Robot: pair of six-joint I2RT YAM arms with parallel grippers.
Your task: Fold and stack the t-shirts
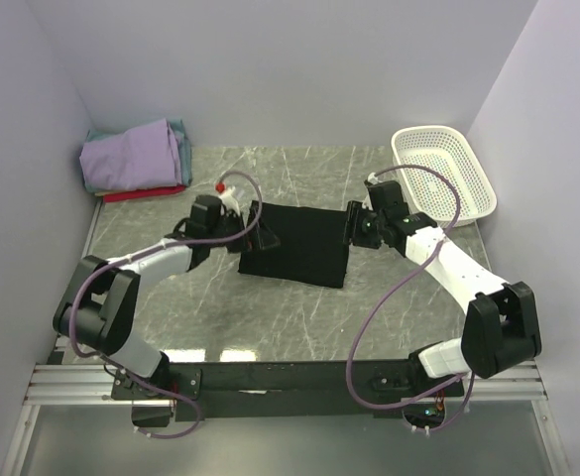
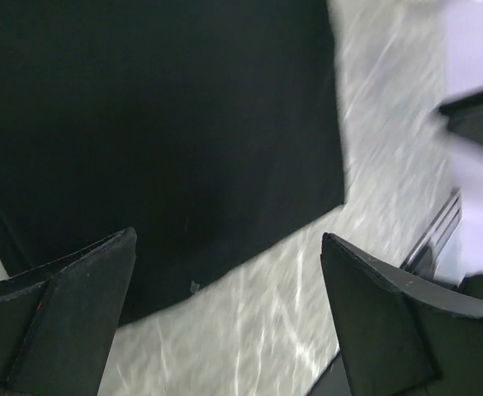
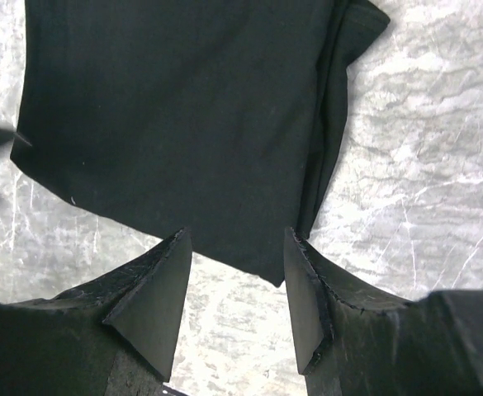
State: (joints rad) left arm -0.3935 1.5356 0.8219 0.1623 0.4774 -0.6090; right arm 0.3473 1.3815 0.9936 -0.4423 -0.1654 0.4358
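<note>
Top view: black shirt (image 1: 294, 243) folded flat at centre of table (image 1: 299, 322). Left gripper (image 1: 260, 234) at its 9 o'clock edge, right gripper (image 1: 352, 226) at 3 o'clock edge. Folded stack (image 1: 136, 159) at 10 o'clock, basket (image 1: 443, 169) at 2 o'clock.
Left wrist view: left gripper (image 2: 229, 239) spread wide, empty; black shirt (image 2: 158, 115) fills 12 o'clock.
Right wrist view: right gripper (image 3: 237, 235) jaws apart, gripping nothing; black shirt (image 3: 183, 107) corner shows between them.

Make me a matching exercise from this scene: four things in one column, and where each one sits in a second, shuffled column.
Things
1. black t-shirt
2. lavender-topped shirt pile
3. white basket
4. left end effector

Places
A. far right corner of the table
B. at the black t-shirt's left edge, open wide
C. middle of the table, lying flat
D. far left corner

Pairs: 1-C, 2-D, 3-A, 4-B
</note>
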